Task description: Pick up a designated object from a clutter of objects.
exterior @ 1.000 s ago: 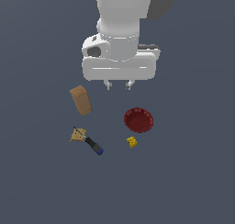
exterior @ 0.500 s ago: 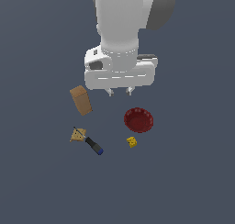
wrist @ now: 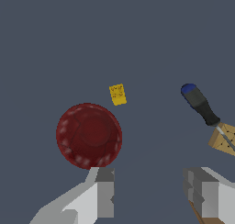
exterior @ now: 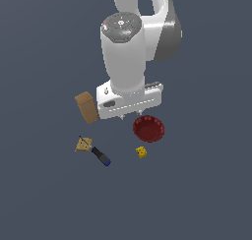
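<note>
The dark red ribbed bowl (exterior: 148,128) sits on the grey floor, also in the wrist view (wrist: 89,135). My gripper (exterior: 131,116) hangs open and empty above the floor, just to the exterior view's left of the bowl; in the wrist view (wrist: 151,188) one finger (wrist: 104,191) sits at the bowl's rim. The small yellow cube (exterior: 141,152) lies near the bowl, also in the wrist view (wrist: 117,94). The tan box (exterior: 87,107) stands at the exterior view's left. The black-and-blue screwdriver (exterior: 100,155) lies across a small tan block (exterior: 82,144).
The robot's white arm (exterior: 129,52) rises over the middle of the scene. The floor (exterior: 206,195) is plain dark grey all around the objects.
The arm has come down and toward the bowl. The gripper is lower and closer to the bowl's rim. The objects have not moved.
</note>
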`<action>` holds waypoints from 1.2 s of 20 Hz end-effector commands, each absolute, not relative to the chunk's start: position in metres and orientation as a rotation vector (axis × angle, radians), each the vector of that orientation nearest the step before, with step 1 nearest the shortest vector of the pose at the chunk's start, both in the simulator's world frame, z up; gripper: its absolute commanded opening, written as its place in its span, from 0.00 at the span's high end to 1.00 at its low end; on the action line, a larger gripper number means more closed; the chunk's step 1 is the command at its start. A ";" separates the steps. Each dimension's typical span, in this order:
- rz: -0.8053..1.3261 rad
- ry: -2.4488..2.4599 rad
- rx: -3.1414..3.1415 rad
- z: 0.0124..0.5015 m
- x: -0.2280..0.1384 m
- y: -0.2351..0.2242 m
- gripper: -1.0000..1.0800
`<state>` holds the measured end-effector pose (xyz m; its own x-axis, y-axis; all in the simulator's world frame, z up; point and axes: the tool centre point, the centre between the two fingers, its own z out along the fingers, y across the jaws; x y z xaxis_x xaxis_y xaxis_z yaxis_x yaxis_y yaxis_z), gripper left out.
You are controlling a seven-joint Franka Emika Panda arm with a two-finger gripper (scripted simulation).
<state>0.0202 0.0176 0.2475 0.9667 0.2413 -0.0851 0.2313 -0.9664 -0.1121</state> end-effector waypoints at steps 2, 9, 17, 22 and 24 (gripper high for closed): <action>0.208 -0.459 -2.953 0.214 0.019 0.022 0.38; 0.299 -0.629 -2.811 0.149 0.012 0.031 0.38; 0.356 -0.761 -2.661 0.088 -0.001 0.041 0.38; 0.370 -0.803 -2.603 0.066 -0.008 0.045 0.38; 0.372 -0.813 -2.588 0.060 -0.009 0.046 0.38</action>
<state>-0.0083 0.0454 0.0649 0.8005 0.5842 -0.1339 0.4804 -0.7590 -0.4395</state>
